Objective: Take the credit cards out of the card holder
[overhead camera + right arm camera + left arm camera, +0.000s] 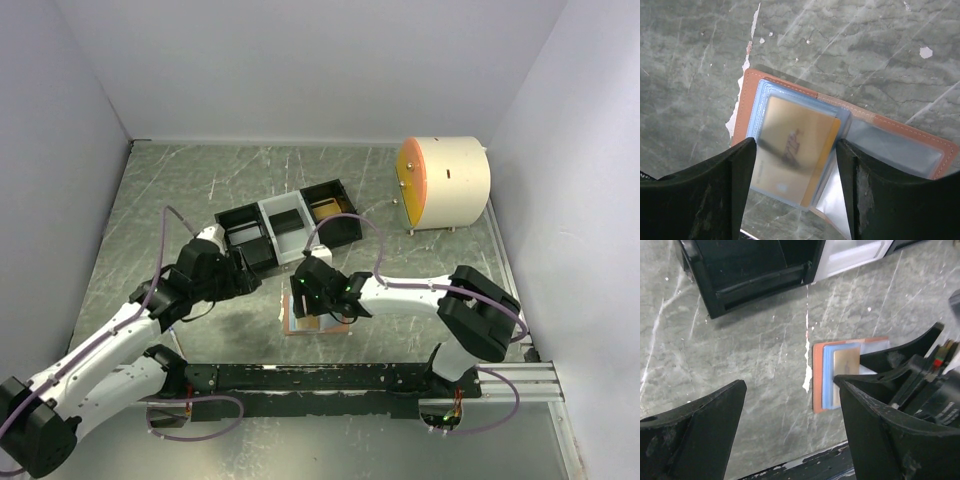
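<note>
Soft, even overhead light; faint shadows on the worktop (440,260). Right wrist view: fingers (700,200) at 6 o'clock and card (790,150) blurred.

Pale walls (300,60) are boxing in a marbled tabletop (190,185).
White scuffs (807,340) are showing across its grey-green veined surface under even light.

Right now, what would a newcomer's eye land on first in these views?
Probably the cream drum with an orange face, at the far right of the table. Next, the pink wallet lying open near the front middle, a yellowish card in its blue sleeve, with the right end effector open over it.
</note>
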Robot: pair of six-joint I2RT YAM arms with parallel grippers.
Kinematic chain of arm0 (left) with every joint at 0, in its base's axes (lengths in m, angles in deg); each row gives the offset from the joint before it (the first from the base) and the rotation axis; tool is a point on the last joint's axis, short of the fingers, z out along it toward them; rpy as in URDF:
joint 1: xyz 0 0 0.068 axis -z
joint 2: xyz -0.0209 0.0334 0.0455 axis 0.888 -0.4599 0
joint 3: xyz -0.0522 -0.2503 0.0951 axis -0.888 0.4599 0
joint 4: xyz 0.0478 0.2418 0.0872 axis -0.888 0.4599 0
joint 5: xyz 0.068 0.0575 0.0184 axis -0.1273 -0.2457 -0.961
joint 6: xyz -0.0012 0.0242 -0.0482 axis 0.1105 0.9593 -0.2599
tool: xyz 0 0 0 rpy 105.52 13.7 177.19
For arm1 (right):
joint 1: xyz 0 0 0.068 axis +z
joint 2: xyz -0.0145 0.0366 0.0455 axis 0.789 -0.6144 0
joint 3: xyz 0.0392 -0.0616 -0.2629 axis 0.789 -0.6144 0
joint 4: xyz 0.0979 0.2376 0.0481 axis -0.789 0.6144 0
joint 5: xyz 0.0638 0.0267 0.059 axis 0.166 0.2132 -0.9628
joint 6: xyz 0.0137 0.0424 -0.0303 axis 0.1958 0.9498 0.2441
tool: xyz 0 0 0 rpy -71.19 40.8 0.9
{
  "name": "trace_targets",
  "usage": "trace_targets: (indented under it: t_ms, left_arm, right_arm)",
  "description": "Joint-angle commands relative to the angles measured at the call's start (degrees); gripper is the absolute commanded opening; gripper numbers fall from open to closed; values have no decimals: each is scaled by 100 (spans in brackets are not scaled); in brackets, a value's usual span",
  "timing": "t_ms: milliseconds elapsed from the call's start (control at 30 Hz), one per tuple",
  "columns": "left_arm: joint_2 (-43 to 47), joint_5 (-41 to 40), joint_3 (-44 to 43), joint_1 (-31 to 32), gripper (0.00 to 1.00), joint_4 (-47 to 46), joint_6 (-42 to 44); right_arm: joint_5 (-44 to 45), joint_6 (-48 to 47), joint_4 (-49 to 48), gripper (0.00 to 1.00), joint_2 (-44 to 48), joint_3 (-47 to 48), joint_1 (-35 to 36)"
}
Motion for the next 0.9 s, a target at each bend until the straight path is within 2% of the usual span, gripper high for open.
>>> trace_targets:
  t_ms: [0, 233, 500, 667, 867]
  left_arm:
    - [338, -704, -23, 75, 88, 114, -773]
    - [542, -1080, -159, 79, 89, 632, -1007]
    - [538, -929, -214, 81, 89, 779, -973]
    - [456, -480, -175, 82, 89, 543, -761]
    - [368, 298, 21, 89, 89, -64, -581]
  right_arm:
    - [450, -209, 543, 66, -202, 201, 110]
    - [1179, -243, 1139, 71, -496, 611, 385]
    - [1520, -142, 1483, 68, -935, 988, 577]
    - [1036, -112, 1118, 63, -858, 833, 580]
    - [-149, 0, 131, 60, -568, 327, 290]
